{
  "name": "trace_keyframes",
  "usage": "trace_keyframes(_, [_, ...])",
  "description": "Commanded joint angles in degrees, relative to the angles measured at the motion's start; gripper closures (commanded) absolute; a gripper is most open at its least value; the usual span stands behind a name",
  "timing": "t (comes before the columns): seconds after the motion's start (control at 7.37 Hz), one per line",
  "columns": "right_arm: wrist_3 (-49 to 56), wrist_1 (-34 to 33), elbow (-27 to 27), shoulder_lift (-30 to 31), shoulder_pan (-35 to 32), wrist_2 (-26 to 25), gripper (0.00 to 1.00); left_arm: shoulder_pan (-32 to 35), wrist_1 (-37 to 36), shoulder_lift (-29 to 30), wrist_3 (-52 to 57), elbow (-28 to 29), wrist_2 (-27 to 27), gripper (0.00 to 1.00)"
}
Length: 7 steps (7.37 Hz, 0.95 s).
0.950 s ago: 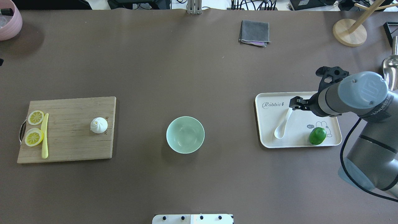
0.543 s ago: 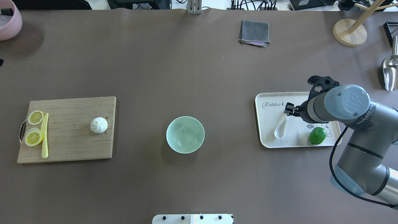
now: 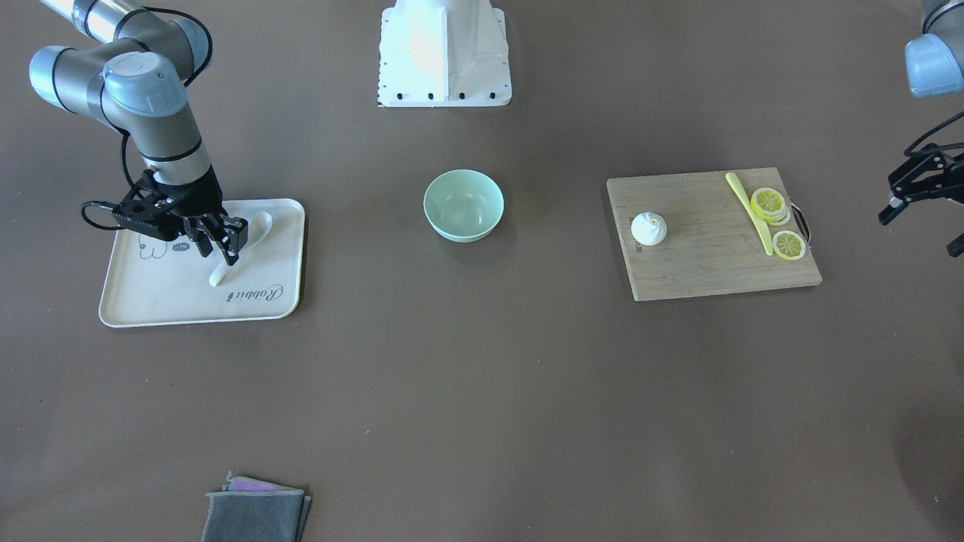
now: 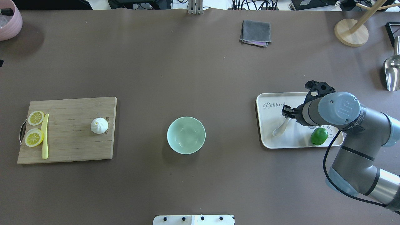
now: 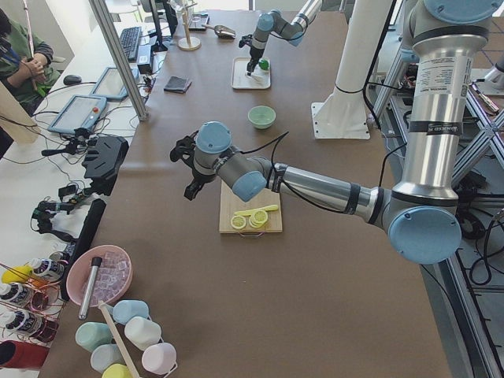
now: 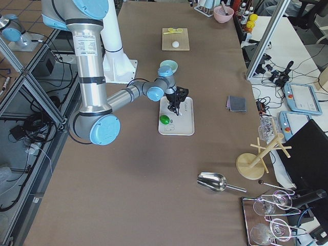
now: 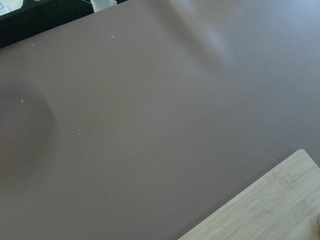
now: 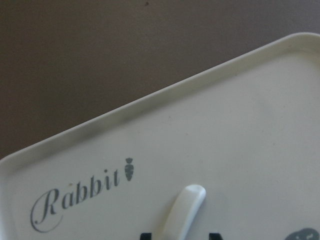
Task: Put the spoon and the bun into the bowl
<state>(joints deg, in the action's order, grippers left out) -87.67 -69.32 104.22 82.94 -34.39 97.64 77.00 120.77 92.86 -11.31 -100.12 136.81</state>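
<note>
Swinging inward over the last second, the right gripper (image 4: 286, 111) had come down over the handle of the spoon (image 4: 278, 130), which overhead had slid slightly on its tray (image 4: 295, 140) beside a lime (image 4: 319, 136). The bowl (image 4: 169, 135) sat empty mid-table, well apart. From the front, the bun (image 3: 648, 228) rested untouched on the cutting board (image 3: 715, 263), and the left gripper (image 3: 915, 197) hung beyond it, apparently spread and empty. In the right wrist view the jaws stood either side of the handle with gaps, part open and gripping nothing, likely set there because the narrow handle suits a pinch.
</note>
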Motion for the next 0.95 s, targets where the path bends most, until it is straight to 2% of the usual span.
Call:
trace_keyframes(0.0, [-1.4,0.1,-1.0,-0.8,0.3,-0.3,0.57,0.0,0.2,0.0,0.0,0.1,0.0,0.02])
trace_keyframes(0.27, [-1.7,0.1,-1.0,-1.2,0.4,-0.3,0.59,0.0,0.2,0.0,0.0,0.1,0.0,0.02])
trace_keyframes(0.41, [-1.7,0.0,-1.0,-1.2,0.5,-0.3,0.67,0.0,0.2,0.0,0.0,0.2,0.0,0.02])
trace_keyframes(0.54, [-1.7,0.0,-1.0,-1.2,0.5,-0.3,0.87,0.0,0.2,0.0,0.0,0.3,0.0,0.02])
trace_keyframes(0.68, [-1.7,-0.1,-1.0,-1.2,0.5,-0.3,1.0,0.0,0.2,0.0,0.0,0.1,0.0,0.02])
trace_keyframes(0.81, [-1.7,-0.1,-0.7,-1.2,0.4,-0.3,1.0,0.0,0.2,0.0,0.0,0.1,0.0,0.02])
